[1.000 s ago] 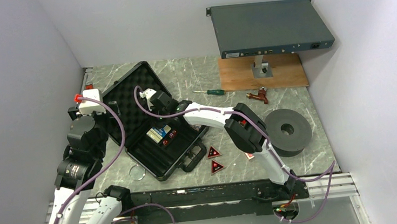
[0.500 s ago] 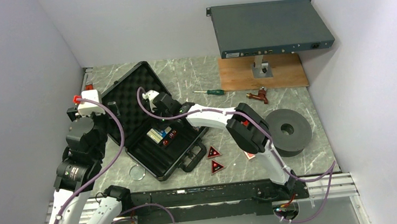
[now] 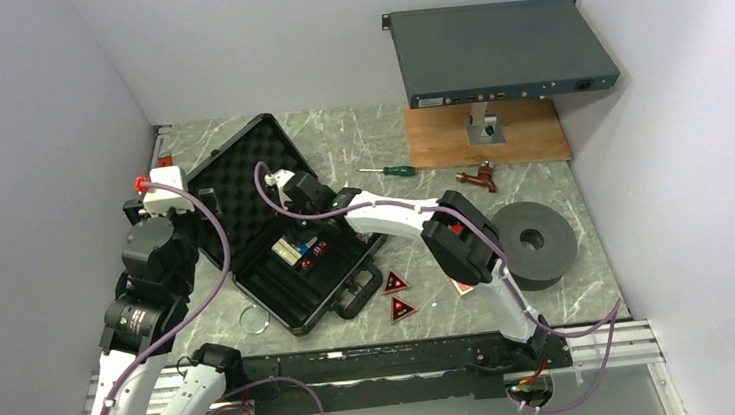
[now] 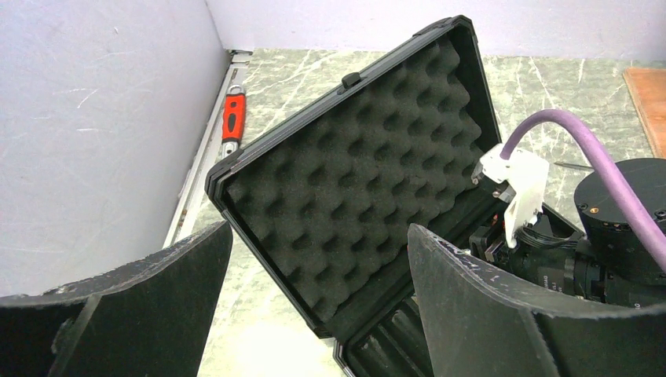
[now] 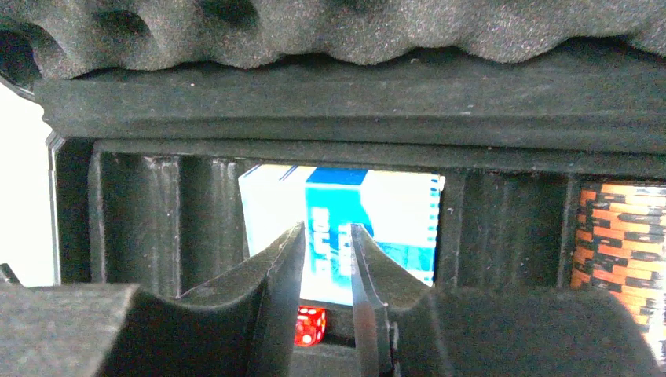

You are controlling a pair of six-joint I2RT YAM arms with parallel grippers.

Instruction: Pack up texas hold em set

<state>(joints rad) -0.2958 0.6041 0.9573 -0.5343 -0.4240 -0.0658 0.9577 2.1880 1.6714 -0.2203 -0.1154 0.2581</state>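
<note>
On the left half of the marble table [image 3: 357, 138] the black briefcase [image 3: 275, 281] lies open, with its handle [image 3: 356, 295] on the near side. Its lid [image 3: 241, 183] leans back toward the left wall and shows the egg-crate foam lining [image 4: 353, 181].

The right gripper [image 5: 327, 234] reaches down into the base of the case, close to the hinge. Its two fingers [image 5: 279, 267] are almost pressed together, with only a slim gap, and nothing sits between them. Just beyond the fingertips a blue card deck [image 5: 393, 212] lies in a middle compartment. Low in the gap between the fingers a red die [image 5: 310, 324] shows. A compartment further right holds an orange and black chip roll [image 5: 620, 236]. The compartments left of the deck are dark, and I cannot tell what they hold.

The left gripper [image 4: 318, 232] hovers beside the case and faces the foam. Its fingers are spread wide and hold nothing.

Two red-black triangular tokens [image 3: 395, 283] lie on the table near the handle, not touching the case. A third red piece [image 3: 462, 287] shows partly under the right arm. A black disc [image 3: 535, 243] rests to the right of them. At the back, a grey rack-mount box [image 3: 500, 50] stands raised above a wooden board [image 3: 528, 133], and a green-handled screwdriver [image 3: 387, 171] lies near that board.
</note>
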